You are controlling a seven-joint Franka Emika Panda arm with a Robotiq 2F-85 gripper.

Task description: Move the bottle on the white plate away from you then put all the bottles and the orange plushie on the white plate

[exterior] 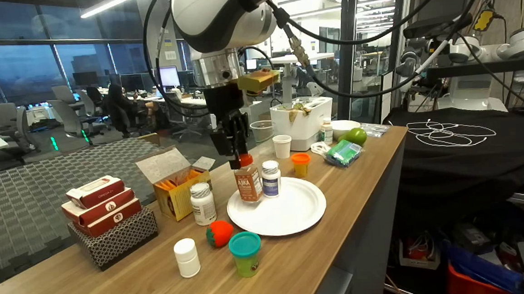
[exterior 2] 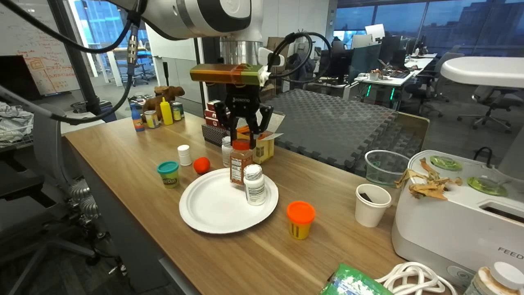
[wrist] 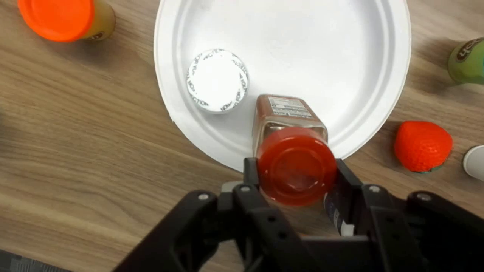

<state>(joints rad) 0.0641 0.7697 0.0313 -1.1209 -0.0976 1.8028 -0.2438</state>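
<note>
My gripper (wrist: 297, 173) is shut on the red cap of the amber bottle (exterior: 249, 184), a finger pressed to each side. That bottle stands nearly upright over the white plate (exterior: 289, 218); whether its base touches the plate I cannot tell. Close beside it on the plate is the bottle (exterior: 271, 180) with a white cap and dark label, its top seen in the wrist view. Off the plate are a white bottle (exterior: 203, 206), a smaller white bottle (exterior: 187, 259), the squat teal-lidded bottle (exterior: 246, 257) and the orange plushie (wrist: 422, 146), shaped like a strawberry.
An orange-lidded tub (exterior 2: 301, 219) and a paper cup (exterior 2: 370, 205) stand near the plate. An open yellow box (exterior: 178, 193) is behind the white bottle, with red boxes (exterior: 104, 206) stacked farther along. A white planter (exterior 2: 462, 217) rises at the table's end.
</note>
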